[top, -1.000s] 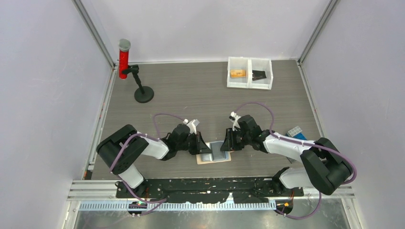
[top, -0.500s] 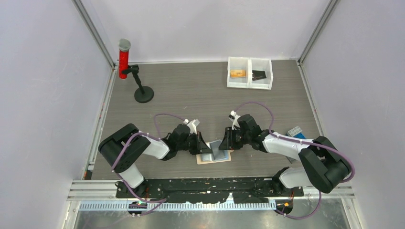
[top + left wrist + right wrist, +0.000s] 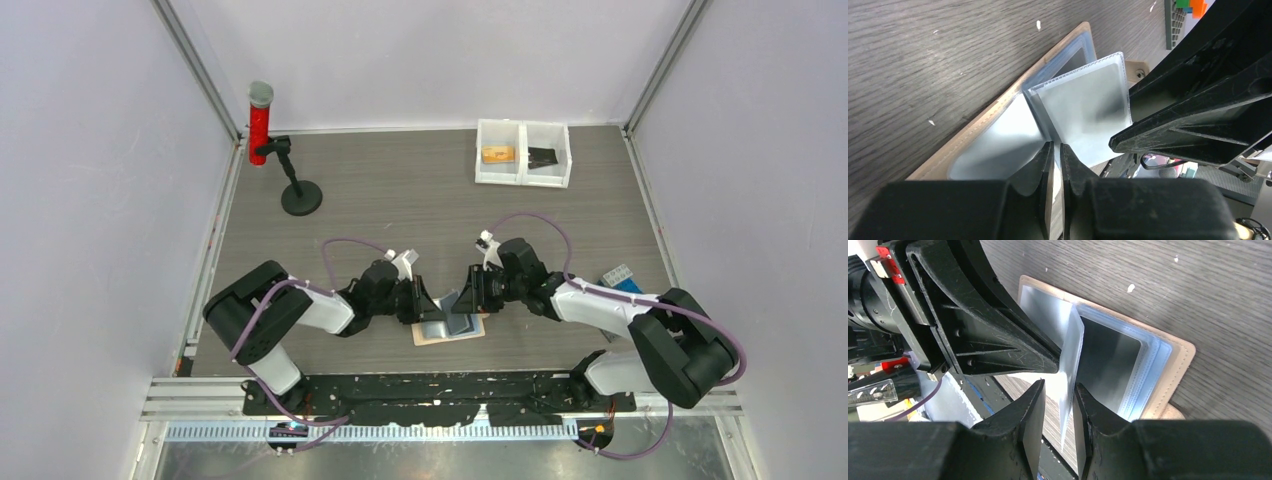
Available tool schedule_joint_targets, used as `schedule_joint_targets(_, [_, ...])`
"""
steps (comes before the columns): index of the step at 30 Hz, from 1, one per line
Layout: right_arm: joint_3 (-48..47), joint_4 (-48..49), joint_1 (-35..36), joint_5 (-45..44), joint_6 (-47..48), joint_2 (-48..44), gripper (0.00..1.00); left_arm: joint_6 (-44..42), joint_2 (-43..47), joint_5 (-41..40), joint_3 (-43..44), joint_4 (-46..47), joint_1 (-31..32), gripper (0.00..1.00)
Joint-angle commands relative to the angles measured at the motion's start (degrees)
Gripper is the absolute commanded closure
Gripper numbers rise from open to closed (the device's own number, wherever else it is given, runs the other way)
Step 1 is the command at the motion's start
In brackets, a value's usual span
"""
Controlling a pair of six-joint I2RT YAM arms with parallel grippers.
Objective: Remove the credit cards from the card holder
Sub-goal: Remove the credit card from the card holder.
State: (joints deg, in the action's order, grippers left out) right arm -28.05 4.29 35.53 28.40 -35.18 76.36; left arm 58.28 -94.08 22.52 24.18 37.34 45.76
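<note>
Looking down from the top camera, the card holder (image 3: pixel 448 330) lay open and flat on the worktop (image 3: pixel 400 200) at lower centre of the frame. Its long side ran left to right, with one of my arms on each side. My left end effector (image 3: pixel 426 308) sat over its left half and my right end effector (image 3: pixel 464 302) over the right, tips nearly meeting above the spine.

The bit that mattered: one clear sleeve (image 3: pixel 1070 352) stood up on edge along that spine. In the right wrist view it ran straight down into the gap between my right fingers, which were spread a little around it, not clamped. My left fingers were pressed almost together down by the fold. Whether they nipped a leaf, I couldn't tell. So the right arm looked better placed for the next pull, I reckoned.

The top view only gave a grey blur there. The right wrist view showed what I took for one of the credit cards (image 3: pixel 1108 357), a dark rectangle under the flat sleeves. The left wrist view showed the upright sleeve's face, pale with a dark smudge, so no clear card.
</note>
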Motion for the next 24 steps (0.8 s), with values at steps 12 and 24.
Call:
schedule_joint_targets(12, [-0.8, 1.5, 0.3, 1.9, -1.7, -2.7, 0.66, -3.2, 17.4, -8.0, 1.2, -17.3, -0.3, 0.77])
schedule_joint_targets(24, [-5.1, 2.1, 4.3, 1.5, -3.6, -0.4, 0.66, -6.9, 28.3, -12.5, 3.9, -31.7, -0.5, 0.72])
